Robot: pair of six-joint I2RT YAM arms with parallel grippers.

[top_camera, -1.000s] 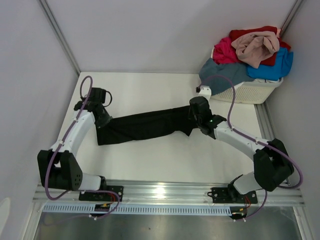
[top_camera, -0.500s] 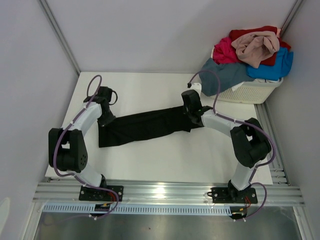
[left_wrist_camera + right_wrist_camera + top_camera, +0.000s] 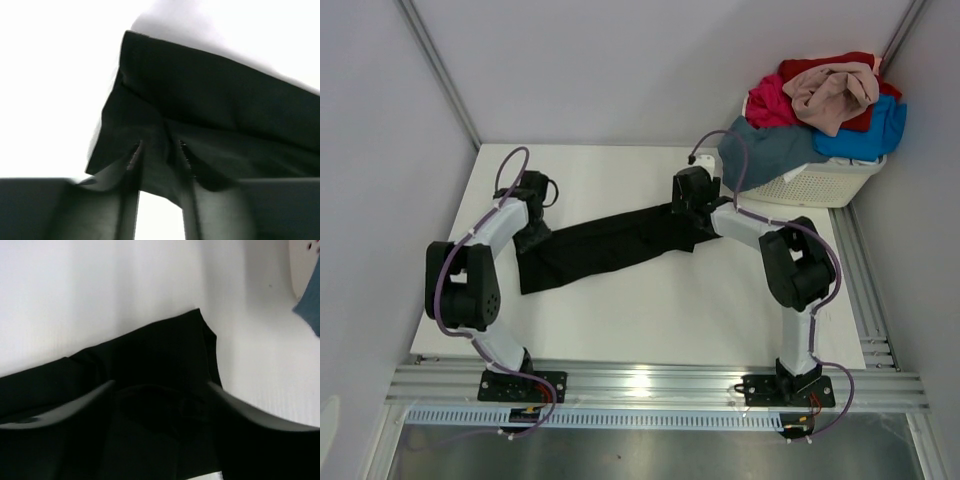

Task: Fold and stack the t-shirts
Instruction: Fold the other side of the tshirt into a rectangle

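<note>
From above, the black t-shirt [image 3: 610, 245] lies as a long band across the middle of the white desk [image 3: 620, 330], laid out with a gripper over each end, likely to flatten it for folding. The other t-shirts [image 3: 825, 100] heap over the basket [image 3: 820, 185] at the far right corner, and pale walls [image 3: 380, 150] close in.

Left wrist: the left jaws stand narrowly parted with a fold of cloth between them — pinched or freed, I cannot tell.

Right wrist: the right jaws gape wide — released — over the shirt's end.
</note>
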